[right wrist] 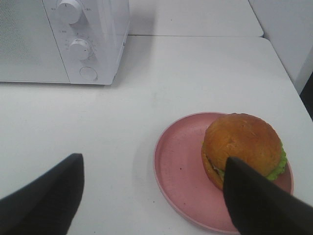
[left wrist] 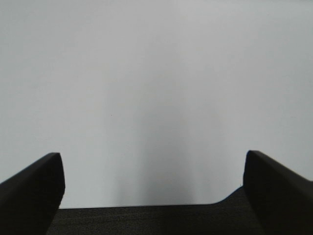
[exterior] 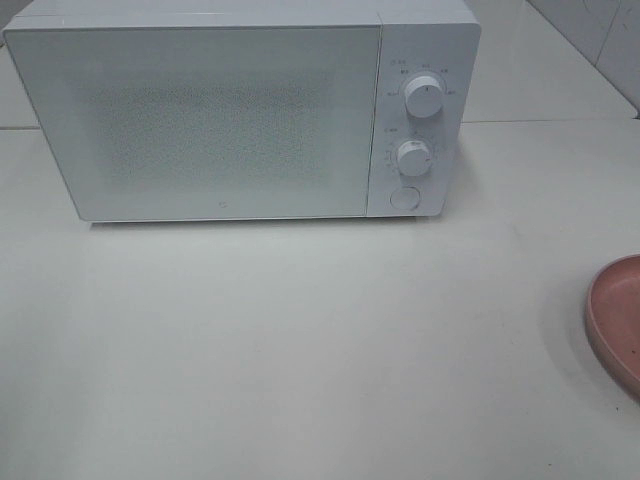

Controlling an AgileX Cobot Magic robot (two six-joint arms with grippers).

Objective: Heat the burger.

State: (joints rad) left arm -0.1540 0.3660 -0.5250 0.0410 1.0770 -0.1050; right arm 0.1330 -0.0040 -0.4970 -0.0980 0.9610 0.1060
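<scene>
The burger (right wrist: 242, 144), with a golden-brown bun and green lettuce at its edge, sits on a round pink plate (right wrist: 171, 166) in the right wrist view. My right gripper (right wrist: 154, 196) hovers open above the table just short of the plate; one dark finger (right wrist: 264, 205) overlaps the burger's near side in the picture, and nothing lies between the jaws. The white microwave (exterior: 200, 120) stands at the back with its door shut. My left gripper (left wrist: 154, 191) is open over bare white table. In the exterior high view only a slice of the plate (exterior: 612, 320) shows; the burger and both grippers are out of it.
The microwave's control panel carries two knobs (exterior: 424, 95) (exterior: 412, 157) and a round button (exterior: 404, 197) on its right side. White table (exterior: 300, 350) stretches between the microwave and the plate. A wall and the table's edge lie to the far right.
</scene>
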